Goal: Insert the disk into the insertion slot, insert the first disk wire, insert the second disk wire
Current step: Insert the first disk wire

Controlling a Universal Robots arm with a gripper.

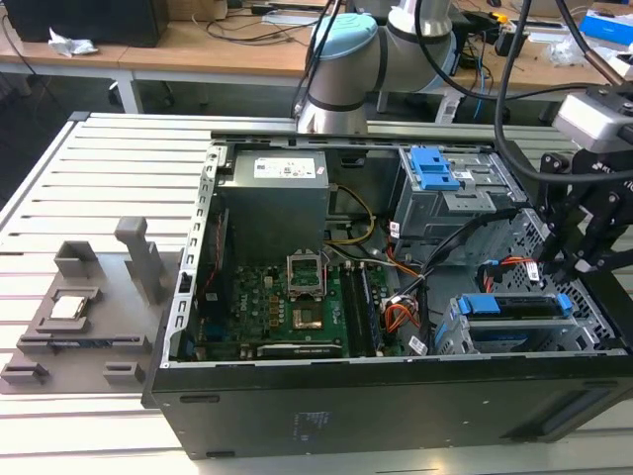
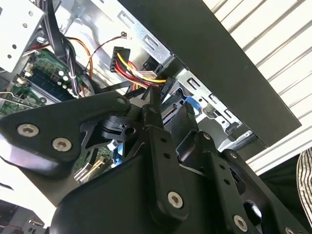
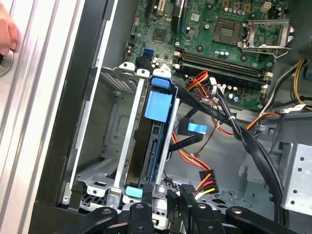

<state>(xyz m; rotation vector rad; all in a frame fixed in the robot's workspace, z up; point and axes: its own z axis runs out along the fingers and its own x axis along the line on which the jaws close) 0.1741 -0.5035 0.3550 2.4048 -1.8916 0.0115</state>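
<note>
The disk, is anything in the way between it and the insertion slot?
Nothing visible. The disk already sits inside the insertion slot, with its blue carrier between the cage's rails. The power connector, with its red and yellow wires, lies beside the cage, not across it.

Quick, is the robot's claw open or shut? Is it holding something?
Gripper: part open; cannot tell whether holding anything; it hangs near the disk.
</note>
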